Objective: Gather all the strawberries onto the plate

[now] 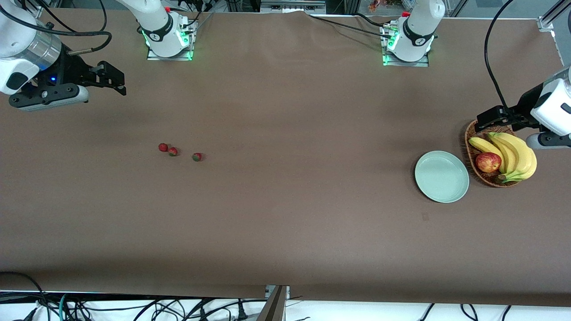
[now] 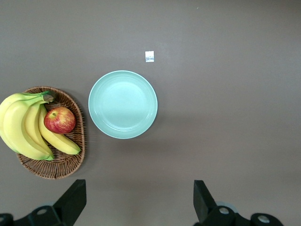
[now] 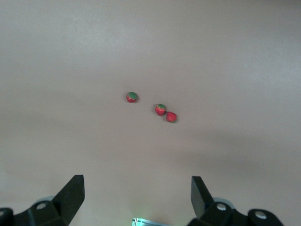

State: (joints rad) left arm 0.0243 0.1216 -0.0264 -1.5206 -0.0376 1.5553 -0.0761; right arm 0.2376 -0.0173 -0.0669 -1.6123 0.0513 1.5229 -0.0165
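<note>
Three strawberries lie on the brown table toward the right arm's end: two touching (image 1: 163,147) (image 1: 172,151) and one a little apart (image 1: 197,157); the right wrist view shows them too (image 3: 171,117) (image 3: 161,109) (image 3: 132,97). The pale green plate (image 1: 441,176) (image 2: 122,104) sits bare toward the left arm's end, beside the basket. My right gripper (image 1: 117,82) (image 3: 137,197) hangs open and holds nothing, up over the table at its own end. My left gripper (image 1: 484,119) (image 2: 139,200) hangs open with nothing in it, above the basket's rim.
A brown wicker basket (image 1: 471,149) (image 2: 76,160) holds a bunch of bananas (image 1: 513,156) and a red apple (image 1: 488,162). A small pale tag (image 2: 149,56) lies on the table by the plate. Cables trail along the table's near edge.
</note>
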